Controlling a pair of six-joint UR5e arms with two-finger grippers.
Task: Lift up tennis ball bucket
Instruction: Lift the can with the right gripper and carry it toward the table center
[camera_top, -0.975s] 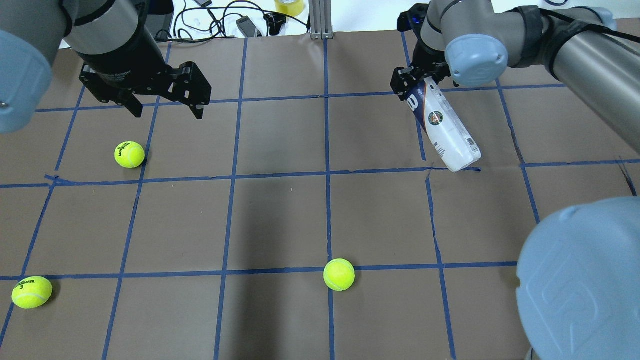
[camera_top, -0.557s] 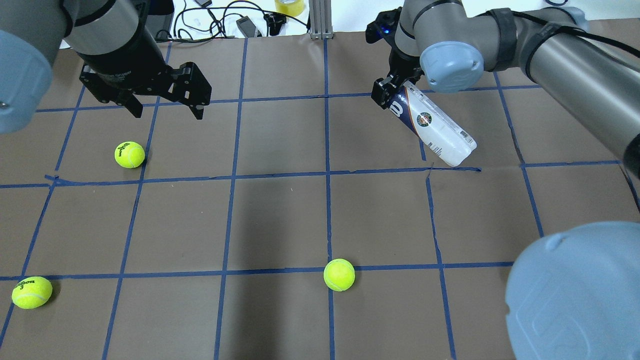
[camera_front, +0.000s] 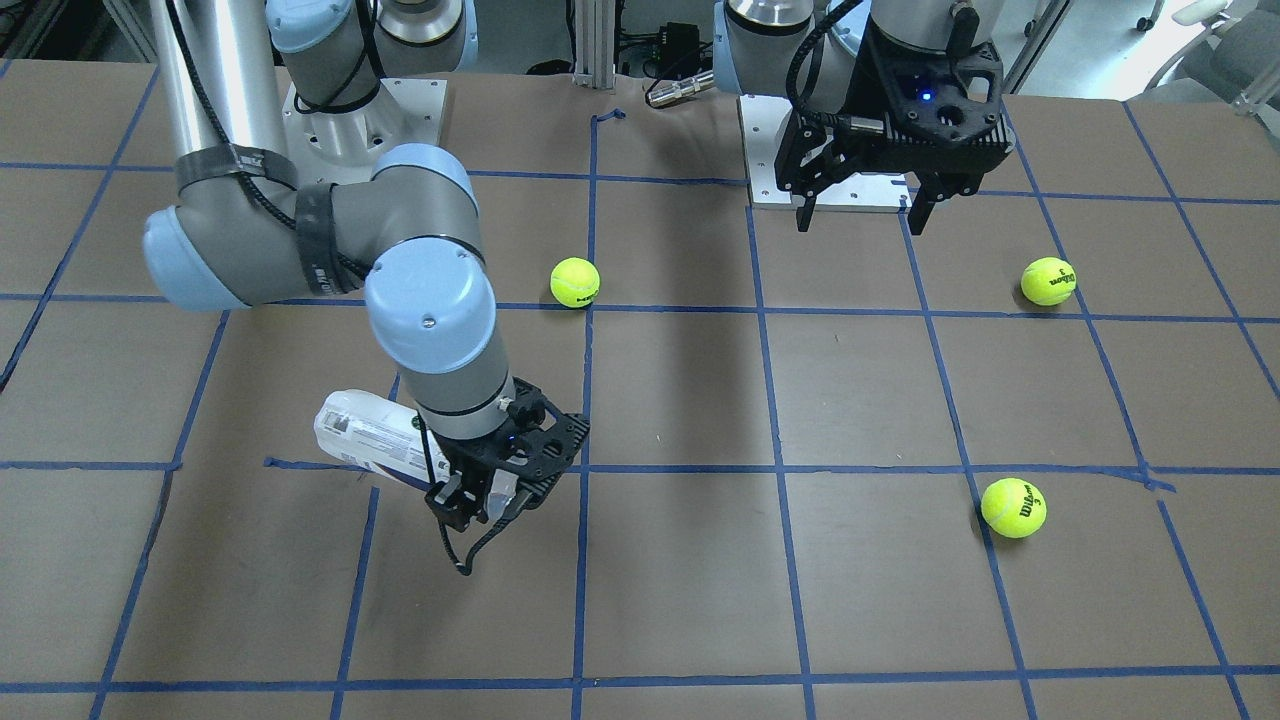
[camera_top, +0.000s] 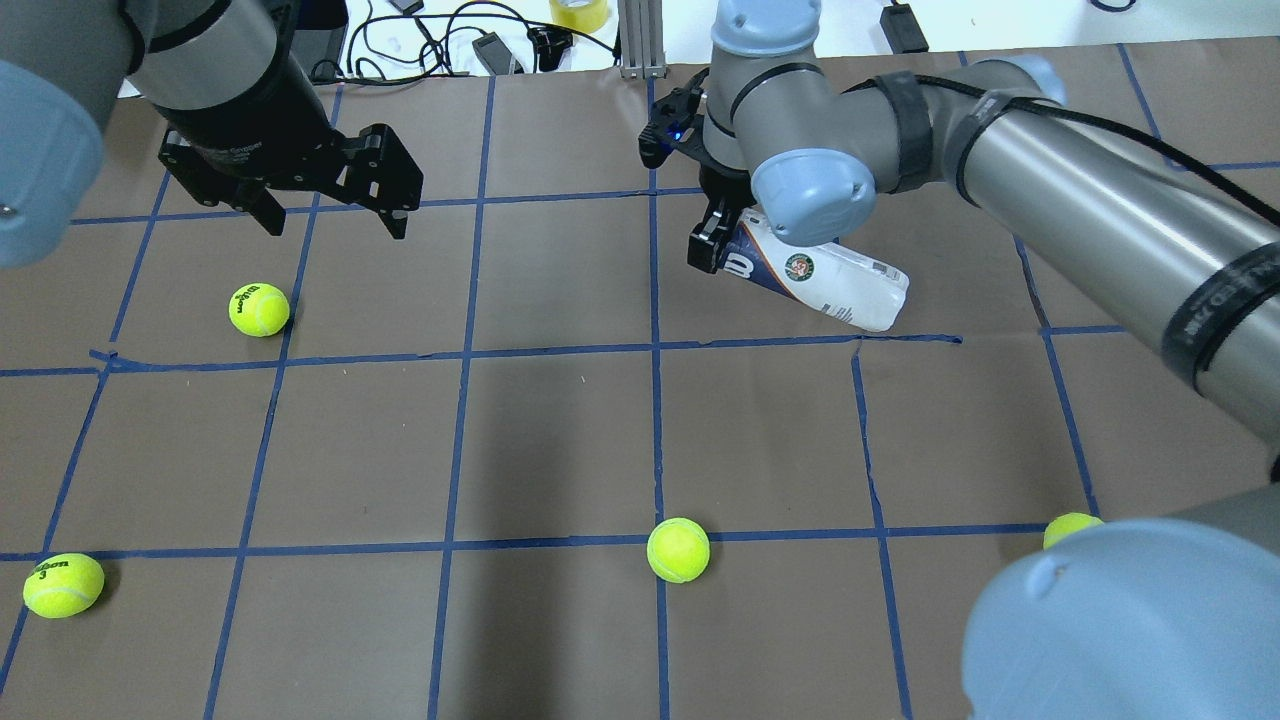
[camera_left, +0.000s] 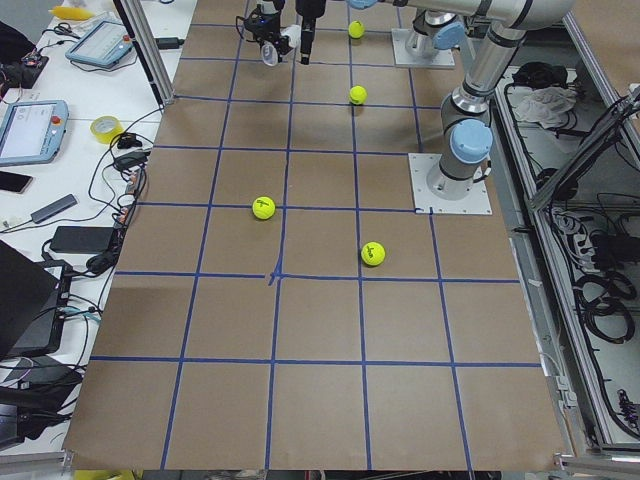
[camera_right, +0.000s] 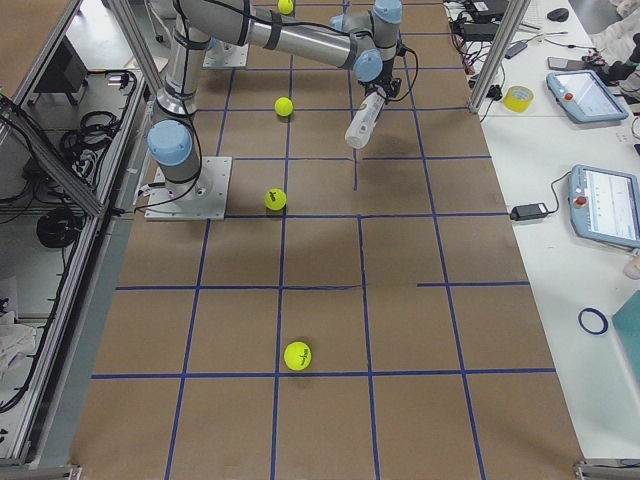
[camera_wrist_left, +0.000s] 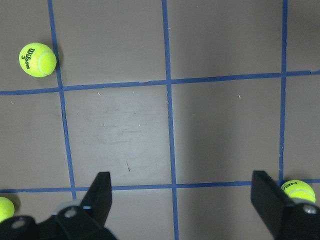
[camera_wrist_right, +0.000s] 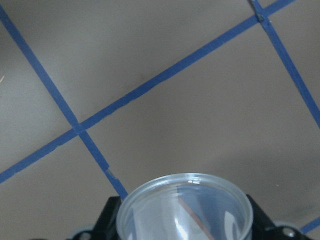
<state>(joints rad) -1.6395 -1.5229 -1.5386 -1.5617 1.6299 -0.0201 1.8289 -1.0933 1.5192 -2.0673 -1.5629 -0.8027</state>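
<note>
Grips the tennis ball bucket (camera_top: 830, 290) by its clear end in the right gripper (camera_top: 712, 245), fingers clenched on either side of the can. Holds it slanted over the far right part of the table (camera_top: 560, 430), with the white labelled body running from the jaws rightward and nearer, out from under the wrist's blue cap. Shows, in the right wrist view, the can's clear round end low between the two black fingers (camera_wrist_right: 109, 220), with brown paper and blue tape lines beyond it. Reveals through that clear end only a curved inner wall and a thin reddish streak. Cannot tell from any view whether the can's lower end touches the paper.

Hangs the left gripper (camera_top: 335, 220) over the far left of the table, fingers spread wide and grasping nothing, well apart from the can.

Has four tennis balls (camera_top: 678, 549) lying out on the paper, none of them close to the can: one just nearer than the left gripper, one at the near left edge, one near the middle, and one half hidden behind the right arm at near right.
</note>
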